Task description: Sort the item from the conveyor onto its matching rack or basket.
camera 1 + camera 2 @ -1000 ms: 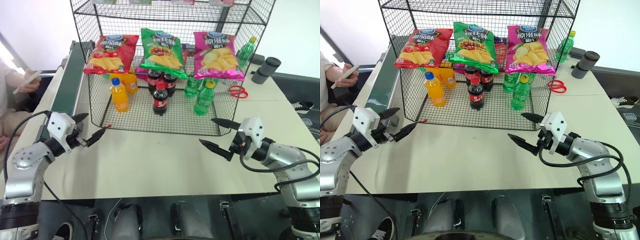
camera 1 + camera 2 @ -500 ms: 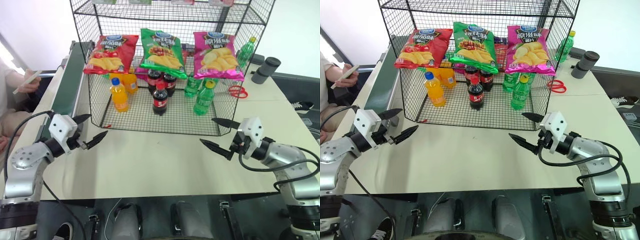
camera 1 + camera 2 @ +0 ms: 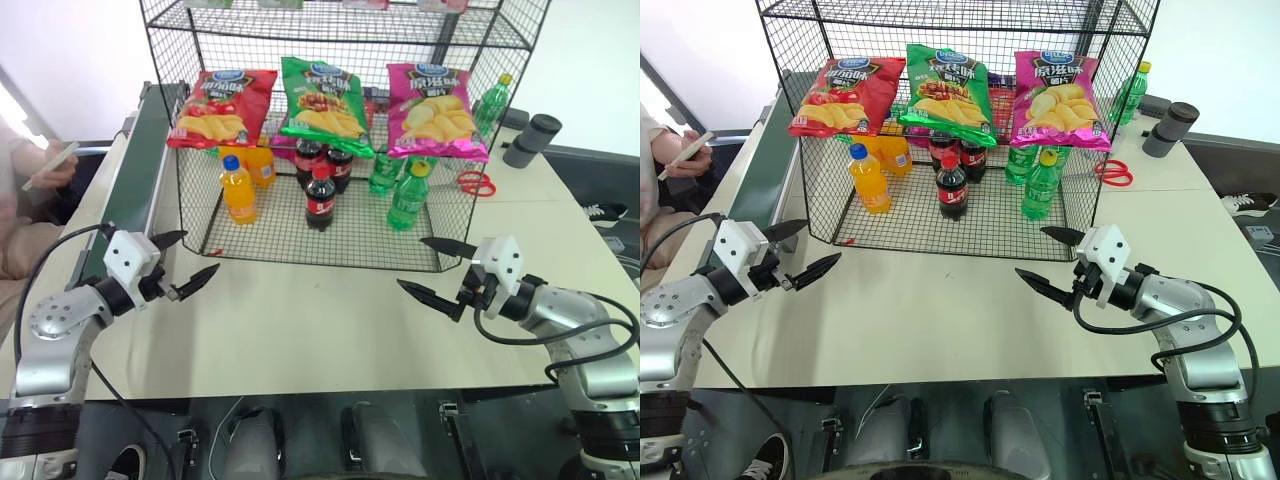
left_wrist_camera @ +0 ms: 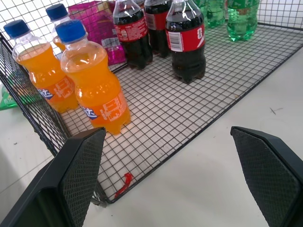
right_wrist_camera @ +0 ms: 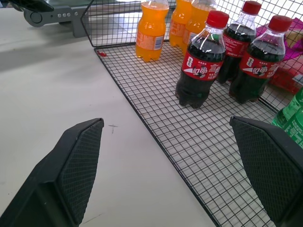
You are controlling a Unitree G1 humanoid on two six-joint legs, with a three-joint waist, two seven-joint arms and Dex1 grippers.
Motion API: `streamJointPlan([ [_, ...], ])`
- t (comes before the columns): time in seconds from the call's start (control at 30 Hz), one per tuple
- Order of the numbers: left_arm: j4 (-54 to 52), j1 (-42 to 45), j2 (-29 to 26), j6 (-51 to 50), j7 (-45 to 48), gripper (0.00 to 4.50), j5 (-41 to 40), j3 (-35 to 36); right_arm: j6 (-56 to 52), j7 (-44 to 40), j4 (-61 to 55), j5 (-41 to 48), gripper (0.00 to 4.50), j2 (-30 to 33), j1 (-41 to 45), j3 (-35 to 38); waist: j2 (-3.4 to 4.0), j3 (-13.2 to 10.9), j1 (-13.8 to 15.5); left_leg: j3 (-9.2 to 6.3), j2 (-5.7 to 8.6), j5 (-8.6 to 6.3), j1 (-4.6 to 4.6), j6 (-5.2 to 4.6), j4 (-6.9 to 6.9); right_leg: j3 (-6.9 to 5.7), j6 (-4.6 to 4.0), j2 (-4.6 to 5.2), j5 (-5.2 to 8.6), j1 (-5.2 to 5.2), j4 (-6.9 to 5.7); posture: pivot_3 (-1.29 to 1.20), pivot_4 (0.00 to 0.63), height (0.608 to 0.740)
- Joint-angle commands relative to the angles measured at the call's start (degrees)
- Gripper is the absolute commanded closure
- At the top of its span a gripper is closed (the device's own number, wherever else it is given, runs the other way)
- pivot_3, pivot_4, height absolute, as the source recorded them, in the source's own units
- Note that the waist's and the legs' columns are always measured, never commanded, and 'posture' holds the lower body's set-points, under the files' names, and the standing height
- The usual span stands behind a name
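The green crisp bag lies on the middle tier of the black wire rack, between a red bag and a pink bag. The conveyor with its dark green belt runs along the table's left side, and the stretch in view carries nothing. My left gripper hovers open over the table near the rack's front left corner. My right gripper hovers open in front of the rack's front right corner. Both are empty and well below the bag.
Orange bottles, cola bottles and green bottles stand on the rack's bottom mesh. Red scissors and a dark cylinder lie right of the rack. A person holding a phone sits beyond the conveyor.
Both grippers stay open and about where they were. The person's hand with the phone has shifted slightly.
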State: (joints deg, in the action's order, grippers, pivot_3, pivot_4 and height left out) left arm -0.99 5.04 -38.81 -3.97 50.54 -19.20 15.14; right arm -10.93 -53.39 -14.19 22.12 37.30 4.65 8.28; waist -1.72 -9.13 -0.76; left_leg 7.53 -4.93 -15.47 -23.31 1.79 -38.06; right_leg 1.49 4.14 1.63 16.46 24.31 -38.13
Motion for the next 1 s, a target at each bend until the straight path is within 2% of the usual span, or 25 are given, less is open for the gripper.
streamJointPlan([
  [0.03, -1.9, -0.2, -0.6, 1.4, -0.2, 0.0, 0.1, 0.5, 1.1, 0.0, -1.5, 0.2, 0.05, 0.5, 0.0, 0.3, 0.0, 0.0, 0.0, 0.0, 0.0, 0.0, 0.0, 0.0, 0.0, 0.0, 0.0, 0.0, 0.0, 0.0, 0.0, 0.0, 0.15, 0.74],
  [1.0, -1.2, 0.0, -1.0, 1.7, 0.5, 0.0, 0.0, -0.3, 2.3, 0.4, -1.4, -1.0, 0.05, 0.6, -1.2, 0.0, 0.0, 0.0, 0.0, 0.0, 0.0, 0.0, 0.0, 0.0, -0.02, 0.0, 0.0, 0.0, 0.0, 0.0, -0.03, 0.0, 0.15, 0.74],
])
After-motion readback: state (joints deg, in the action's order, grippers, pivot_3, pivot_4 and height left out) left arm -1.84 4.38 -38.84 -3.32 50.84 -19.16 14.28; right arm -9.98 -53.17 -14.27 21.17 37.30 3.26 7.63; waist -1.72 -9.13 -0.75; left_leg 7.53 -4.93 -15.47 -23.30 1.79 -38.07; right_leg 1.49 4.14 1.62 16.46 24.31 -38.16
